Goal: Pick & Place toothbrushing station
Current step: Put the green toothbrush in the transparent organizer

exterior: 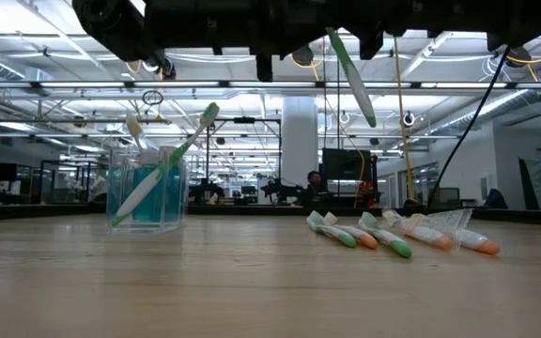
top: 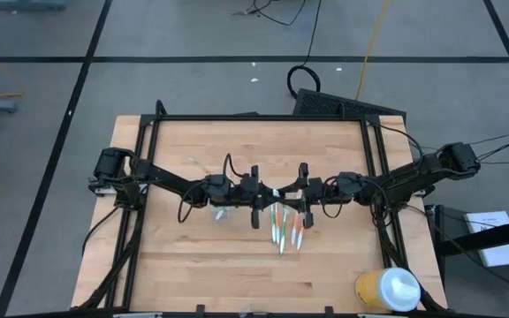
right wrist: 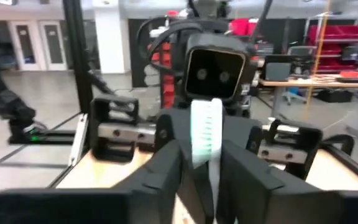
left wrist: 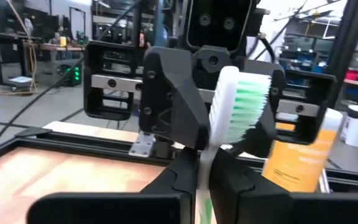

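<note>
Both grippers meet tip to tip above the table's middle, my left gripper [top: 268,191] and my right gripper [top: 288,191], the left shut on one green and white toothbrush [exterior: 350,75], the right opening around it. Its bristled head [left wrist: 238,106] stands above the fingers, and its handle hangs slanting below them. The clear cup [exterior: 148,192] stands on the table under the left arm, with blue tubes [exterior: 155,199] inside and a green and white toothbrush [exterior: 172,155] leaning on its rim. Several more toothbrushes [exterior: 393,235] lie flat on the table under the right gripper. My left gripper pinches the toothbrush just below its head, at the neck [left wrist: 205,163], between its two fingers. The fingers come level from the table's left and lie across the brush. The brush is lifted clear, nearly upright, head up. My right gripper has the same brush between its two fingers, just below the head [right wrist: 212,186]. The fingers come level from the table's right and lie across it. The handle end [exterior: 368,117] hangs free, clear of the table.
A big yellow container with a white lid [top: 387,289] stands at the table's near right corner. The lying toothbrushes [top: 285,231] are just nearer than the grippers, and the cup [top: 220,213] is to their left. A black frame [top: 254,117] borders the table.
</note>
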You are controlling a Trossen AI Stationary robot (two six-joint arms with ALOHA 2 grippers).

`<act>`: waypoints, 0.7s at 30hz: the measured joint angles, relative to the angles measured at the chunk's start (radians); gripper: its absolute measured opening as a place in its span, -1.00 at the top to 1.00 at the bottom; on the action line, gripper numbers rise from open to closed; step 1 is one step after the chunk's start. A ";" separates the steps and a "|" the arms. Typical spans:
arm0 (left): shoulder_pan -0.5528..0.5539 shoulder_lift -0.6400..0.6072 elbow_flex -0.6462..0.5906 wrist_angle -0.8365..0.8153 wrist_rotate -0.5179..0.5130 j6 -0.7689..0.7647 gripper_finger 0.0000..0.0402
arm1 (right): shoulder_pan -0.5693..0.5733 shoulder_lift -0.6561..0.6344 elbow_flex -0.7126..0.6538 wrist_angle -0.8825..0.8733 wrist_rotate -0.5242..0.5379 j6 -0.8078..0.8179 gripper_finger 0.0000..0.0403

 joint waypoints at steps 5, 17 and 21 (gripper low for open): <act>-0.002 -0.083 -0.007 -0.162 0.019 0.003 0.93 | 0.017 -0.104 -0.001 -0.077 -0.021 -0.006 0.06; -0.111 -0.476 -0.257 -0.306 -0.179 0.050 0.93 | 0.045 -0.300 -0.056 -0.263 0.007 0.061 -0.17; -0.170 -0.605 -0.360 -0.398 -0.352 -0.004 0.93 | 0.043 -0.302 -0.117 -0.152 0.078 0.061 -0.15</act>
